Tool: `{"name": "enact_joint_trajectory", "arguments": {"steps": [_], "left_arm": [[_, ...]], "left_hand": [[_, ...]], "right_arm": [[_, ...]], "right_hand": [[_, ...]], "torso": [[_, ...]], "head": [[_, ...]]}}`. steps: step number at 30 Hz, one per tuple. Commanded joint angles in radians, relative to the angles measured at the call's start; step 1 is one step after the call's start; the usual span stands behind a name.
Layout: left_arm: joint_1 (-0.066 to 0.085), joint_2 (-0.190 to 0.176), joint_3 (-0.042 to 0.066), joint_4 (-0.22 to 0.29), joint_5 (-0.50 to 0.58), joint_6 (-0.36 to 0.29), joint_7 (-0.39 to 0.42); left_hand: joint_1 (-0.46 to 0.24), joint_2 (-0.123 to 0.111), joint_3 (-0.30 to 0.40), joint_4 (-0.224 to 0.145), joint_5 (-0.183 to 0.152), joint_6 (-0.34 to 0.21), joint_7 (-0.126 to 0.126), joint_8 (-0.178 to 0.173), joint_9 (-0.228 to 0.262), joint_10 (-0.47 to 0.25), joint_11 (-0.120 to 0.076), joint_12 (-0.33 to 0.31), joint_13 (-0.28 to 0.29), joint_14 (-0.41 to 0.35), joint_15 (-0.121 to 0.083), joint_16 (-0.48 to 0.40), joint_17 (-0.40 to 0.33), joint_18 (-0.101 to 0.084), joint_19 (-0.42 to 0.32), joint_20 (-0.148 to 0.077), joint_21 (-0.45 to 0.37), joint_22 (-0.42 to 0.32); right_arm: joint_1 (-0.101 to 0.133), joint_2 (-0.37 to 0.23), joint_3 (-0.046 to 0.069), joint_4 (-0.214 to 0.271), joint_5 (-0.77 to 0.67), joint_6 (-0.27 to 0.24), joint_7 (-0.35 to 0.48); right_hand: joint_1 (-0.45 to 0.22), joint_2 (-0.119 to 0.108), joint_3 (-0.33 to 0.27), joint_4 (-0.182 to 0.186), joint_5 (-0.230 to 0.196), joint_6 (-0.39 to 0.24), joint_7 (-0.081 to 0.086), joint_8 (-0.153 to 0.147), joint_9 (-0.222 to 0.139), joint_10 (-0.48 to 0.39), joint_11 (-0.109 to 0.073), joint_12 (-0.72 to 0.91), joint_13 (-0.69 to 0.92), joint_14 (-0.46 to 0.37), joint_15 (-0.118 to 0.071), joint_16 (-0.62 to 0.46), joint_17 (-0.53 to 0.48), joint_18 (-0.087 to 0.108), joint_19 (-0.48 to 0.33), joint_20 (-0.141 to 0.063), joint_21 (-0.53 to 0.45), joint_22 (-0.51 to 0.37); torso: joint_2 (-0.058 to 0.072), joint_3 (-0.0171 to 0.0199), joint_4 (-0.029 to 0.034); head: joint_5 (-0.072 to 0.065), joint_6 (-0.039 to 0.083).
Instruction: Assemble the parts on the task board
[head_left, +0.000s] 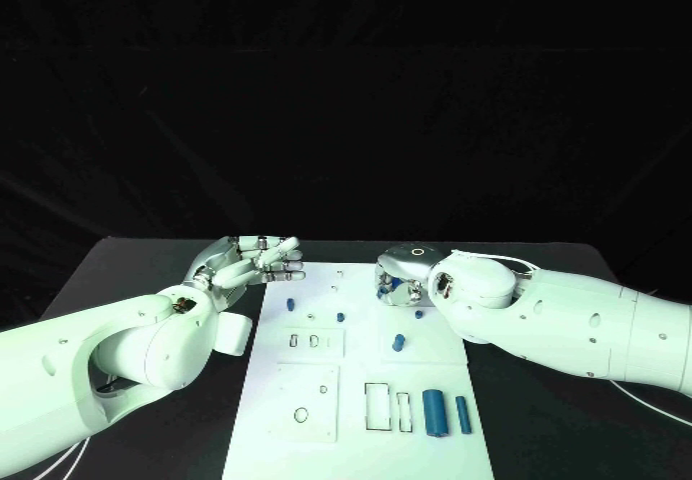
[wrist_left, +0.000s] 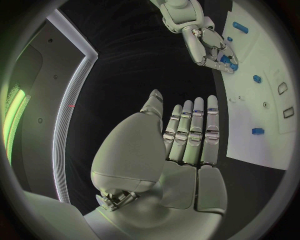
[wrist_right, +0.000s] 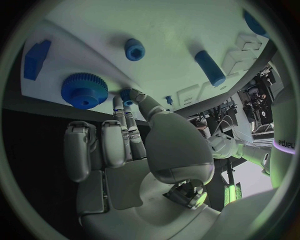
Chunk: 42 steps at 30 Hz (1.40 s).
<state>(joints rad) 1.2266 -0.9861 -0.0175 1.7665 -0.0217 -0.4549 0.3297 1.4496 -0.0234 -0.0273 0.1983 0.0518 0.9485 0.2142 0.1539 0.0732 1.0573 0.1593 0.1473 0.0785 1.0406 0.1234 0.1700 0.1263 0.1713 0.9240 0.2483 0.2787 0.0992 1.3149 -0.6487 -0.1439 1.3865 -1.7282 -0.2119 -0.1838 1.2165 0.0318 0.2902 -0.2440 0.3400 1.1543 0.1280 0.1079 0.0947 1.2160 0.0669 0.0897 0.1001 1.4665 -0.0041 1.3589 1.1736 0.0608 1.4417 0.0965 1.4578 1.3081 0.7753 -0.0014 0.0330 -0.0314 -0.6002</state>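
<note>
**Hand and part positions at the task board**

Head view: the left hand (head_left: 248, 262) hovers just beside the task board (head_left: 361, 400), fingers extended, holding nothing.

Right wrist view: the right hand (wrist_right: 134, 135) pinches a small blue gear (wrist_right: 127, 95) beside the larger blue gear (wrist_right: 84, 90).

left robot hand (head_left: 248, 262) spread, right robot hand (head_left: 401, 280) pinching

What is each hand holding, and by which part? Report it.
The left hand holds nothing, its fingers apart. The right hand pinches a small blue part between thumb and fingertip; the fingers cover it, so the exact spot cannot be told.
</note>
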Motion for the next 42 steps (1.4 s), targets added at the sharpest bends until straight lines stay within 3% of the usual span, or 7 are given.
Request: {"name": "enact_joint_trajectory", "arguments": {"steps": [1,9,18,26,35,42], "left_arm": [[0.003,0.001,0.001,0.001,0.006,0.004,0.001],[0.003,0.0,0.001,-0.003,0.007,0.005,0.0],[0.003,0.0,0.001,-0.004,0.008,0.007,0.002],[0.005,-0.002,0.001,0.0,0.008,0.007,0.002],[0.01,-0.004,0.002,0.004,0.009,0.007,0.002],[0.013,-0.005,0.002,0.005,0.009,0.007,0.002]], "left_hand": [[0.001,0.012,-0.005,0.0,-0.003,0.001,0.006,-0.005,-0.002,-0.002,0.008,-0.006,-0.002,0.001,0.007,-0.006,0.001,0.013,0.004,0.0,-0.005,-0.002],[0.001,0.012,-0.005,0.0,-0.003,0.001,0.007,-0.005,-0.002,-0.002,0.008,-0.007,-0.002,0.001,0.007,-0.006,0.001,0.013,0.004,0.0,-0.006,-0.002],[0.003,0.013,-0.005,-0.001,-0.003,0.001,0.007,-0.006,-0.002,-0.003,0.008,-0.009,-0.002,0.001,0.008,-0.008,0.001,0.013,0.004,0.001,-0.006,-0.003],[0.003,0.013,-0.005,-0.001,-0.003,0.001,0.007,-0.006,-0.002,-0.003,0.008,-0.009,-0.002,0.001,0.008,-0.008,0.001,0.013,0.004,0.001,-0.006,-0.003],[0.003,0.013,-0.005,-0.001,-0.003,0.001,0.007,-0.006,-0.002,-0.003,0.008,-0.009,-0.002,0.001,0.008,-0.008,0.001,0.013,0.004,0.001,-0.006,-0.003],[0.003,0.013,-0.005,-0.001,-0.003,0.001,0.007,-0.006,-0.002,-0.003,0.008,-0.009,-0.002,0.001,0.008,-0.008,0.001,0.013,0.004,0.001,-0.006,-0.003]], "right_arm": [[-0.001,0.0,-0.001,0.006,-0.018,-0.051,-0.016],[0.0,0.005,0.003,0.022,-0.023,-0.171,-0.042],[0.002,0.065,0.007,-0.042,-0.027,-0.262,-0.069],[0.0,0.113,0.008,-0.078,-0.012,-0.27,-0.051],[-0.011,0.15,0.009,-0.115,0.0,-0.27,-0.036],[-0.015,0.164,0.009,-0.131,0.004,-0.267,-0.032]], "right_hand": [[0.016,0.005,0.01,-0.001,0.002,0.007,0.0,0.003,0.011,0.006,-0.001,0.0,0.002,0.038,-0.007,0.007,0.002,-0.016,0.007,0.001,0.005,0.062],[0.012,-0.012,0.019,0.001,0.007,0.007,0.0,0.003,0.015,0.007,0.0,-0.005,0.001,0.038,-0.007,0.01,0.003,-0.017,0.008,0.001,0.007,0.066],[0.008,-0.022,0.026,0.004,0.0,0.007,0.001,0.003,0.018,0.009,0.0,-0.009,0.0,0.037,-0.007,0.011,0.004,-0.017,0.008,0.001,0.008,0.068],[0.006,-0.025,0.03,0.008,-0.005,0.006,0.001,0.002,0.019,0.009,0.001,-0.011,0.0,0.037,-0.006,0.012,0.005,-0.017,0.008,0.001,0.009,0.069],[0.003,-0.031,0.035,0.011,-0.009,0.003,0.002,0.0,0.02,0.007,0.002,-0.015,-0.002,0.037,-0.006,0.013,0.004,-0.016,0.005,0.002,0.007,0.066],[0.002,-0.034,0.038,0.013,-0.01,0.001,0.003,-0.001,0.02,0.006,0.003,-0.017,-0.002,0.036,-0.005,0.012,0.002,-0.016,0.004,0.002,0.006,0.065]], "torso": [[0.001,-0.0005,0.0001],[0.003,-0.0014,0.0019],[0.009,-0.0011,0.0055],[0.015,-0.0027,0.0081],[0.025,-0.0053,0.0166],[0.03,-0.0055,0.0175]], "head": [[0.0,0.001],[0.0,0.011],[-0.001,0.019],[0.001,0.022],[-0.001,0.024],[-0.001,0.026]]}}
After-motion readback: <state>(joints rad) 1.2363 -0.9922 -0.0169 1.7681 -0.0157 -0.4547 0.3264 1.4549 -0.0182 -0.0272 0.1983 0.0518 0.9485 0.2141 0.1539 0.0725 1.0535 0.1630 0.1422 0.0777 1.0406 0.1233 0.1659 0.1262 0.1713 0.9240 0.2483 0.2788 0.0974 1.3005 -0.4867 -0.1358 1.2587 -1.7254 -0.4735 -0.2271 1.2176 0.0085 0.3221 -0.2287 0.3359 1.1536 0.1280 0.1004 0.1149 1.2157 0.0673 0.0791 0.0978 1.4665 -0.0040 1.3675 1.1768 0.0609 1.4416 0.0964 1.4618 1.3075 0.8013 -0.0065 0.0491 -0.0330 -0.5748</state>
